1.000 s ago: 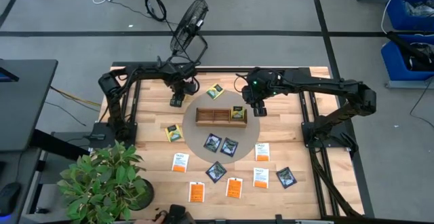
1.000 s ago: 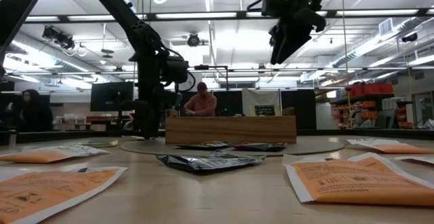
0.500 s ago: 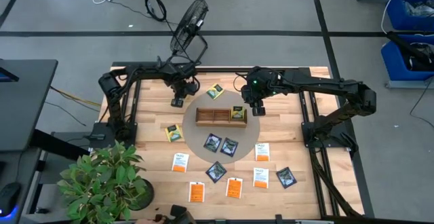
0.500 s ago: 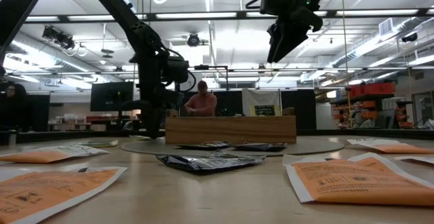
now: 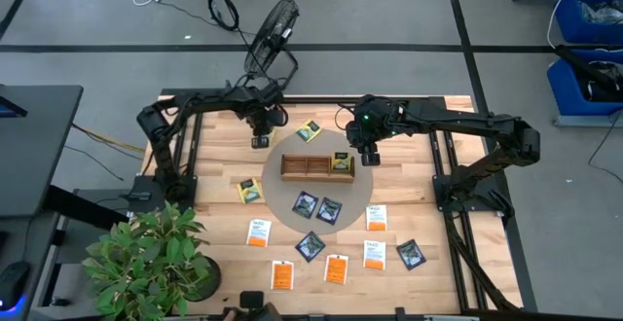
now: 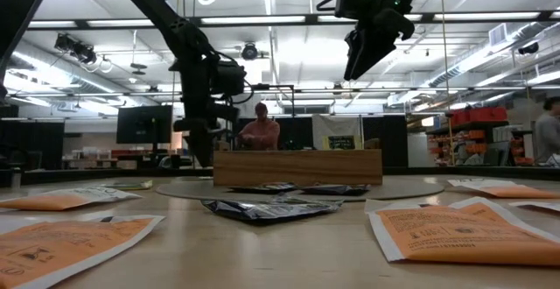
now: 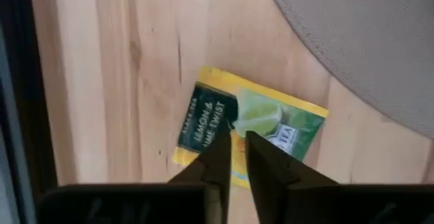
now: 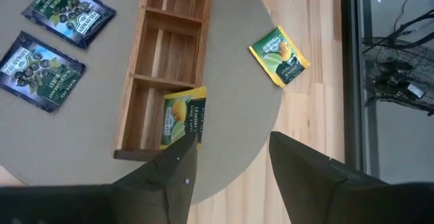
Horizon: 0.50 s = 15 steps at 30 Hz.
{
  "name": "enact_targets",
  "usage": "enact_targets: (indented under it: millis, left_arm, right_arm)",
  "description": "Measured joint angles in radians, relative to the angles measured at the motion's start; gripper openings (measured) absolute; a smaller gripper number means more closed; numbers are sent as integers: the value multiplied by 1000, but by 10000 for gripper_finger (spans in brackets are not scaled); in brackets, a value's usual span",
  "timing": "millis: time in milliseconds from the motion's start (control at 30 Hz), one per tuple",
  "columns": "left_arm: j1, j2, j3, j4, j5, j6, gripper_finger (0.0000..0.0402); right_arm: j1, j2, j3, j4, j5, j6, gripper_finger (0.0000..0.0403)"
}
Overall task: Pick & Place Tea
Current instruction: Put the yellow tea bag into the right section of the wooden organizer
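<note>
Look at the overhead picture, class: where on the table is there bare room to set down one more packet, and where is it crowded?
Bare wood lies left of the wooden tray, between the left gripper and the yellow-green packet, and right of the right gripper. The front is crowded with orange packets and dark packets.

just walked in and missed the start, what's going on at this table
A two-armed robot is sorting tea packets into a wooden tray on a round grey mat. One yellow-green packet already sits in the tray's end compartment, below the open right gripper. The left gripper is low over the back left of the table with nothing between its nearly closed fingers, over another lemon packet lying on the wood. About a dozen more packets lie scattered, untouched.
</note>
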<state>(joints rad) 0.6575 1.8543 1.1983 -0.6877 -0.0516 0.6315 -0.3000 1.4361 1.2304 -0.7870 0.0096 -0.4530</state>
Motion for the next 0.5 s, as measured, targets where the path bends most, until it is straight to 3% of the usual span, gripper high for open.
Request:
enact_targets:
  millis: [500]
  left_arm:
    - [46,-12,-9,3,6,40,230]
  right_arm:
    - [0,0,0,-2,-3,0,194]
